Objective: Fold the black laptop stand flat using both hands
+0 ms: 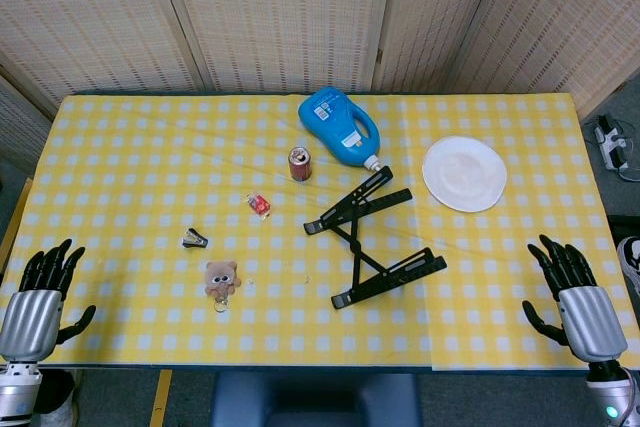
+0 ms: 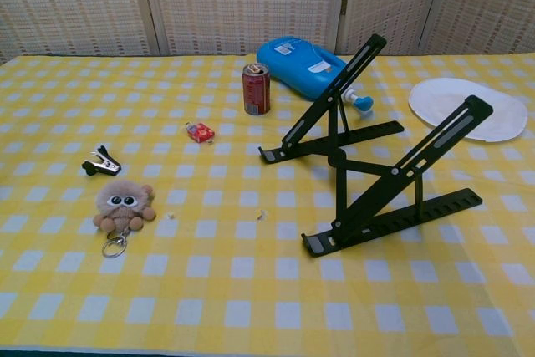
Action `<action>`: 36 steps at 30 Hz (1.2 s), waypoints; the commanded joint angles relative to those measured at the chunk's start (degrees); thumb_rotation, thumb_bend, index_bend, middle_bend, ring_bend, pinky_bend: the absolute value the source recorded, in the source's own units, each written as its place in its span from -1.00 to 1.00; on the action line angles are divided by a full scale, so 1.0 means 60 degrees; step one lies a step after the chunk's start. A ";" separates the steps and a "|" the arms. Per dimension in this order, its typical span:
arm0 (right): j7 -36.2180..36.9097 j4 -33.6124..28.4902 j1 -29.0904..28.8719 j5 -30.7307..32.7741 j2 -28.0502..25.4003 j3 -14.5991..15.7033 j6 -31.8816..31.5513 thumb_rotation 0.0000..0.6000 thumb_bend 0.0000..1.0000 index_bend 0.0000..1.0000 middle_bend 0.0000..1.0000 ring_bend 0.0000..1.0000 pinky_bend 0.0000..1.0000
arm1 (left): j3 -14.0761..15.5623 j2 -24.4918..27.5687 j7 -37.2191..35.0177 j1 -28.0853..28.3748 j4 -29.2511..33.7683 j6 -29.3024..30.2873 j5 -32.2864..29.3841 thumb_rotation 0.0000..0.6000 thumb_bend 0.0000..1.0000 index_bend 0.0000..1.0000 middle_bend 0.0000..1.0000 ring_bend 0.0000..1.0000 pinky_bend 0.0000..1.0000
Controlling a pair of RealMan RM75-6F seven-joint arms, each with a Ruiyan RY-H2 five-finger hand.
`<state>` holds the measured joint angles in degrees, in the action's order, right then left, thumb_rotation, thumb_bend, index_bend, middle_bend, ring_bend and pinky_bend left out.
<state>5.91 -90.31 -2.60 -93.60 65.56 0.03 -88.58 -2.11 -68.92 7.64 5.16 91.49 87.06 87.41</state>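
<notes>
The black laptop stand (image 1: 368,237) stands unfolded right of the table's middle, its two side frames raised and joined by crossed struts; the chest view shows the stand (image 2: 368,165) with both upper arms tilted up. My left hand (image 1: 40,292) hovers at the near left corner, fingers spread, holding nothing. At the near right edge my right hand (image 1: 575,292) is likewise spread and empty. Both hands are far from the stand and do not show in the chest view.
A blue detergent bottle (image 1: 340,127) lies behind the stand, a red can (image 1: 300,163) beside it, a white plate (image 1: 464,174) to the right. A small red packet (image 1: 260,205), a black stapler (image 1: 195,239) and a plush keychain (image 1: 221,279) sit left of the stand.
</notes>
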 commanded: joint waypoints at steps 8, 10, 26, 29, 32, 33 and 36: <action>-0.0033 -0.0010 -0.0008 0.0086 0.0015 -0.0072 -0.0008 1.00 -0.19 -1.00 -1.00 -0.96 -1.00 | -0.0017 -0.0077 -0.0007 0.0026 -0.0100 0.0015 0.0050 1.00 -0.37 -0.83 -0.94 -0.97 -1.00; -0.0014 -0.0008 -0.0001 0.0098 0.0021 -0.0079 -0.0021 1.00 -0.19 -1.00 -1.00 -0.96 -1.00 | -0.0019 -0.0076 -0.0004 0.0031 -0.0080 0.0005 0.0045 1.00 -0.37 -0.83 -0.94 -0.97 -1.00; 0.0897 0.0001 -0.0361 0.0306 -0.0055 -0.0232 0.0531 1.00 -0.10 -1.00 -0.98 -0.90 -1.00 | -0.0017 -0.0114 0.0081 0.0115 -0.0031 -0.0106 0.0070 1.00 -0.37 -0.83 -0.94 -0.97 -1.00; 0.1572 -0.0097 -0.0667 0.0359 -0.0186 -0.0256 0.1042 1.00 0.23 -1.00 -0.95 -0.86 -0.99 | -0.0022 -0.0117 0.0111 0.0138 -0.0009 -0.0132 0.0072 1.00 -0.37 -0.83 -0.94 -0.97 -1.00; 0.2618 -0.0254 -0.1039 0.0503 -0.0339 -0.0317 0.1675 1.00 0.60 -1.00 -0.88 -0.82 -0.93 | -0.0012 -0.0121 0.0141 0.0140 0.0006 -0.0138 0.0076 1.00 -0.37 -0.83 -0.94 -0.97 -1.00; 0.3017 -0.0309 -0.1169 0.0536 -0.0397 -0.0334 0.1888 1.00 0.72 -1.00 -0.85 -0.79 -0.91 | -0.0010 -0.0120 0.0146 0.0141 0.0011 -0.0141 0.0075 1.00 -0.37 -0.83 -0.94 -0.97 -1.00; 0.4243 -0.0410 -0.1643 0.0522 -0.0586 -0.0366 0.2604 1.00 0.98 -1.00 -0.78 -0.74 -0.84 | 0.0000 -0.0103 0.0176 0.0140 0.0038 -0.0157 0.0061 1.00 -0.37 -0.83 -0.94 -0.97 -1.00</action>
<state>24.19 -91.70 -9.05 -90.90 63.55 -1.77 -77.88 -2.12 -69.55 8.68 6.00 91.70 86.13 87.80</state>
